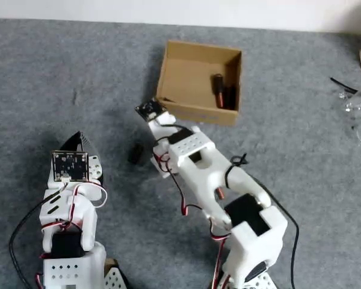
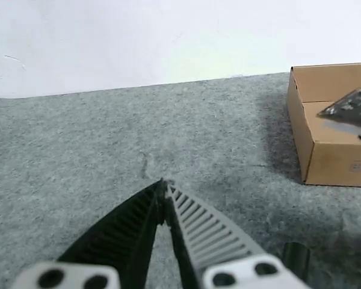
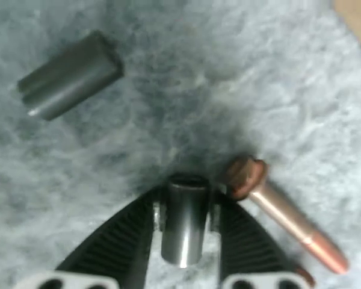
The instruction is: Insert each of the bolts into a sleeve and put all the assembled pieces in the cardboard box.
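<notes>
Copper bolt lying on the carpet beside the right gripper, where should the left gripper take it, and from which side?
Probably take the bolt at mid-shank, from above, closing across its length. It lies flat, and its wide head sits close against the right gripper holding a sleeve, so that end is crowded.

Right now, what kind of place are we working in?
Probably a robotics test bench: grey felt-covered table, plain white wall behind, cardboard box, loose cables at the edge.

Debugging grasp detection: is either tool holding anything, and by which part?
The right tool grips a dark sleeve across its round sides, nearer the end away from the wrist. The left tool is shut and holds nothing.
</notes>
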